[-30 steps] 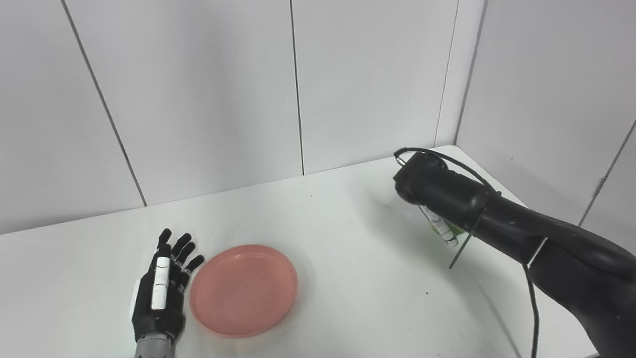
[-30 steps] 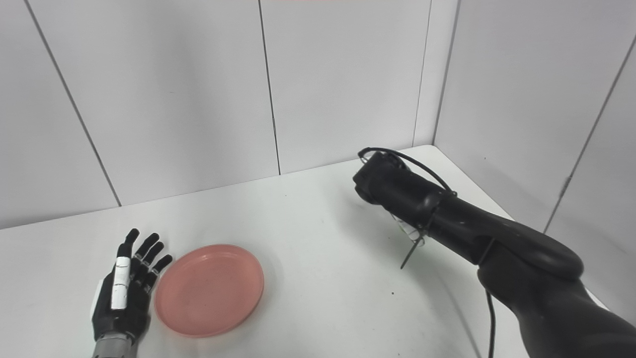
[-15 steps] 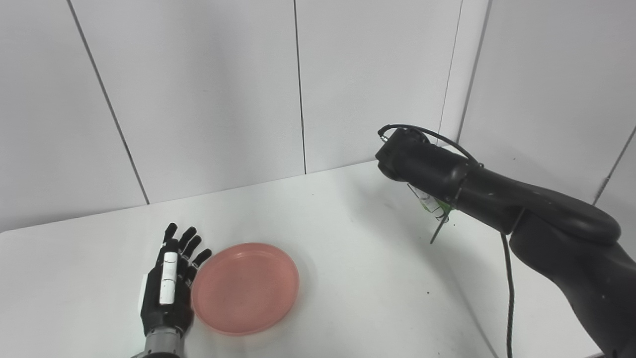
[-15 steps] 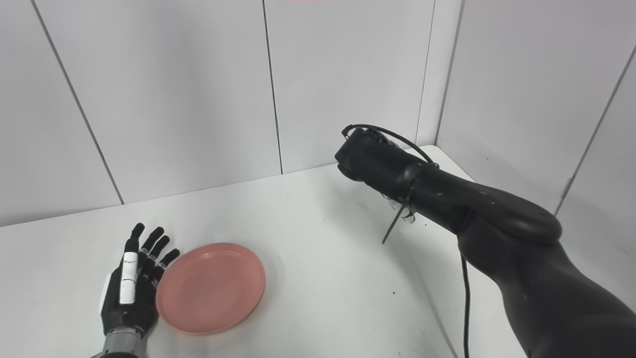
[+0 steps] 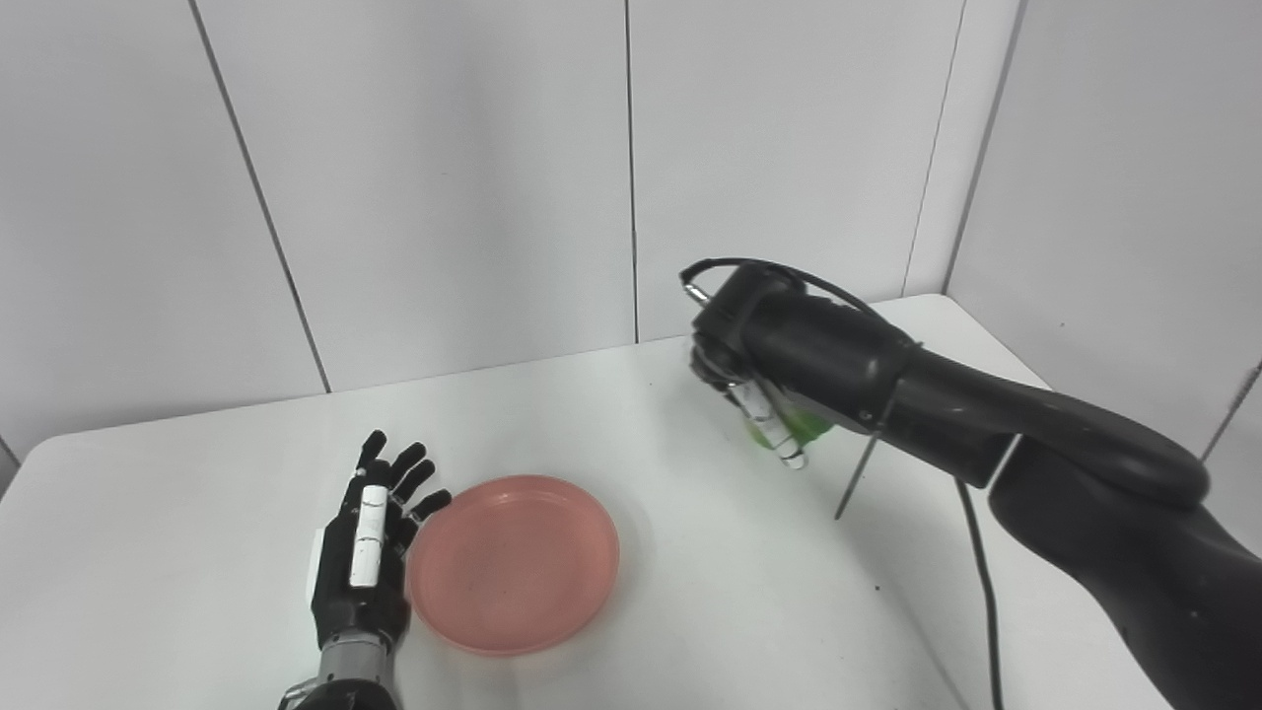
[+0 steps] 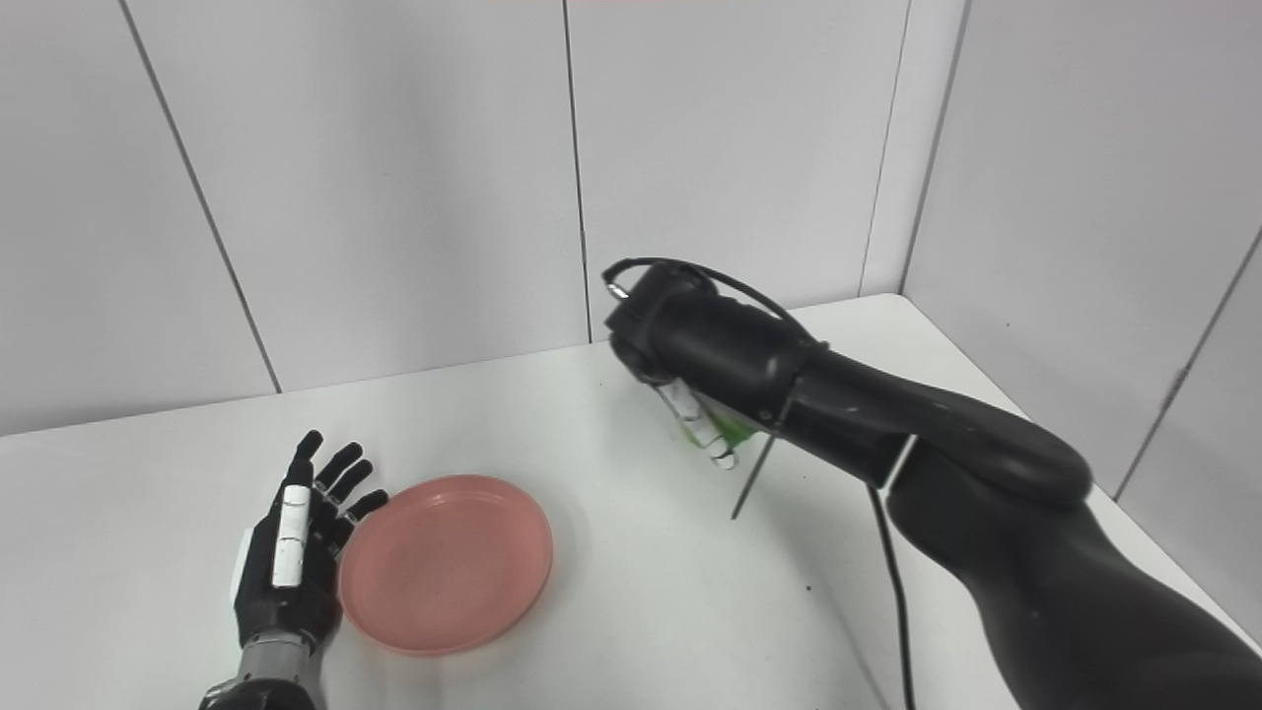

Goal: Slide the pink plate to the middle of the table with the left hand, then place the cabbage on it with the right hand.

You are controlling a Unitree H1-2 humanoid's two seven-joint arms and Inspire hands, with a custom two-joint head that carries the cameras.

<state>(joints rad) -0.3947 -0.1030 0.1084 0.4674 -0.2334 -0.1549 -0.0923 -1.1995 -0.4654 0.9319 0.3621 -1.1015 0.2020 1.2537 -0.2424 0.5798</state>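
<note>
The pink plate (image 5: 513, 560) lies on the white table (image 5: 177, 523), left of centre. My left hand (image 5: 370, 532) rests flat against the plate's left rim, fingers spread and holding nothing. My right hand (image 5: 774, 419) hangs in the air over the table's back right part, fingers curled down around the green cabbage (image 5: 804, 426). Only a sliver of the cabbage shows under the wrist. In the right eye view the right hand (image 6: 705, 419) sits right of the plate (image 6: 446, 562) and well above it.
White wall panels stand behind the table and along its right side. A black cable loops over my right wrist (image 5: 749, 271), and a thin strap end (image 5: 853, 478) dangles below the forearm. A few dark specks (image 5: 877, 589) mark the tabletop.
My right hand has lifted from the table's back right and carried the cabbage left toward the plate. The camera has panned. The left hand stays beside the plate.
</note>
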